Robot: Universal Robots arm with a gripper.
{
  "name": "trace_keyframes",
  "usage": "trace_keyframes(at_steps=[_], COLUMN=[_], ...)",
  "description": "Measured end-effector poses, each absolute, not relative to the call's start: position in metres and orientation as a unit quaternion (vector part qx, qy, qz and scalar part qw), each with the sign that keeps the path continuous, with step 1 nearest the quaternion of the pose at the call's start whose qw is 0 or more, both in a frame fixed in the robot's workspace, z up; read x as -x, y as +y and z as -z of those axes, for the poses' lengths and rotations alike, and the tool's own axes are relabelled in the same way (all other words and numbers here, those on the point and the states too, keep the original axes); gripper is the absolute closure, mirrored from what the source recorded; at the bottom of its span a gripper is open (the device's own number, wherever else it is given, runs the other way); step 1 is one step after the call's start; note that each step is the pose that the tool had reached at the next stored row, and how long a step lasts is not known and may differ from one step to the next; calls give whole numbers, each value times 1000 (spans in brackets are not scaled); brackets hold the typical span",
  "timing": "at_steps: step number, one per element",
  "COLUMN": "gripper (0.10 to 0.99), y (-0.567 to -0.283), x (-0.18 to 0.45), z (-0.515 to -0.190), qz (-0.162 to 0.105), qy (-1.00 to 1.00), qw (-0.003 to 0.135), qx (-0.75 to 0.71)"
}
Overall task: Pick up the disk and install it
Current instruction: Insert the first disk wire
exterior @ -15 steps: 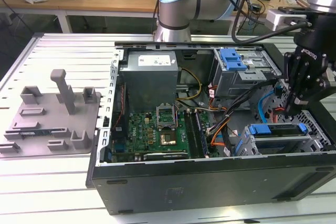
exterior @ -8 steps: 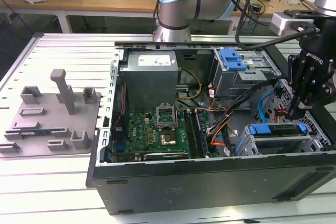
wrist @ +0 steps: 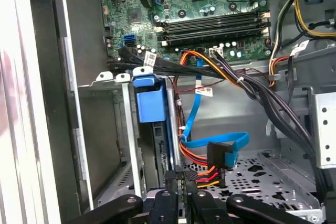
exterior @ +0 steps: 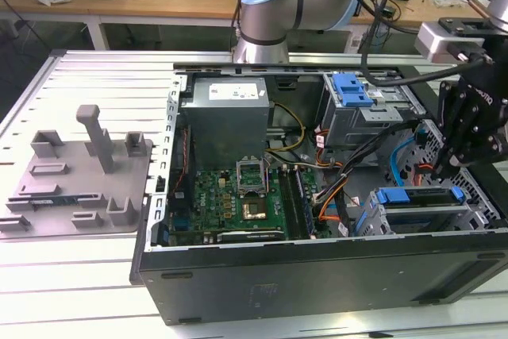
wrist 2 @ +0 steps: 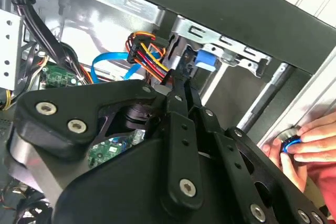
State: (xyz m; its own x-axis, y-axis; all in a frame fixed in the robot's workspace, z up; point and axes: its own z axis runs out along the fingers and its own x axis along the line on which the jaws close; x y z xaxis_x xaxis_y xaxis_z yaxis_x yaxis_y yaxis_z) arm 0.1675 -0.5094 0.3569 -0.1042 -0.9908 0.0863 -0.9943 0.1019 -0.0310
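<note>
Disk (wrist: 150,103) mostly hidden inside drive cage (wrist: 127,135); hand (wrist 2: 307,142) cut by frame edge; pincer (wrist 2: 181,80) partly covers circuit board (wrist 2: 105,153).

The gripper (wrist 2: 181,80) is matt black metal with bright screw heads. Just beside it, the disk (wrist: 150,103) shows glossy blue plastic, set in a cage (wrist: 131,145) of bare grey sheet metal. Cables (wrist: 210,142) near it have smooth plastic sheaths.

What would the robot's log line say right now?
gripper: close by disk | disk: in drive bay of open computer case | contact: unclear
</note>
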Motion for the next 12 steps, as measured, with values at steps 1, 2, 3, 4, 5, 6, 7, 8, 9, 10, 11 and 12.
trace_keyframes(at_steps=[1,2,3,4,5,6,7,8,9,10,11,12], gripper=[922,922,922,922,922,922,922,922,922,922,922,922], y=[-512,-512,-512,-512,-512,-512,-512,-512,-512,-512,-512,-512], x=[-167,-167,-167,-167,-167,-167,-167,-167,-167,-167,-167,-167], z=[-357,-357,-357,-357,-357,-357,-357,-357,-357,-357,-357,-357], qz=[-38,-38,-38,-38,-38,-38,-38,-38,-38,-38,-38,-38], qy=[-742,-742,-742,-742,-742,-742,-743,-744,-745,-746,-746,-746], qw=[19,19,20,20,20,20,20,20,20,20,20,20], qx=[-669,-669,-669,-669,-669,-669,-668,-667,-666,-665,-665,-665])
